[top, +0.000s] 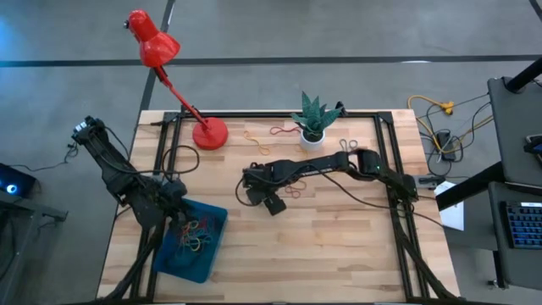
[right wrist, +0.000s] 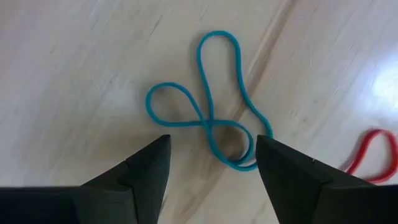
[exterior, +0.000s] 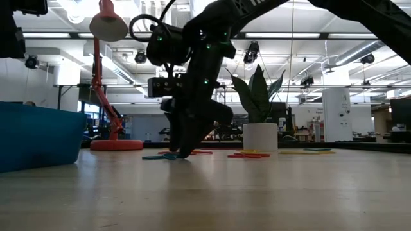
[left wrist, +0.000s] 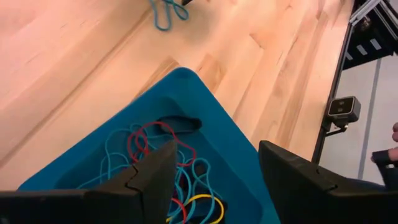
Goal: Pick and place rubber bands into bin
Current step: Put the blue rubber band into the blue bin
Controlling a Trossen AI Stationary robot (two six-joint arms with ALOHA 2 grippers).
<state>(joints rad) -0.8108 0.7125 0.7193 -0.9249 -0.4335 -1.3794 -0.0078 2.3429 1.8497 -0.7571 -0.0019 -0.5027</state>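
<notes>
Teal rubber band (one, twisted) lies between the right pincer's wide-spread fingers on the table.

Overhead and table-level views sharing the table; two close, downward-looking wrist views.

Open-plan lab: ceiling track lights, distant workbenches, concrete floor.

Grey concrete floor surrounds the wooden worktop; white ceiling beams and bright lamps span the open hall behind.
</notes>
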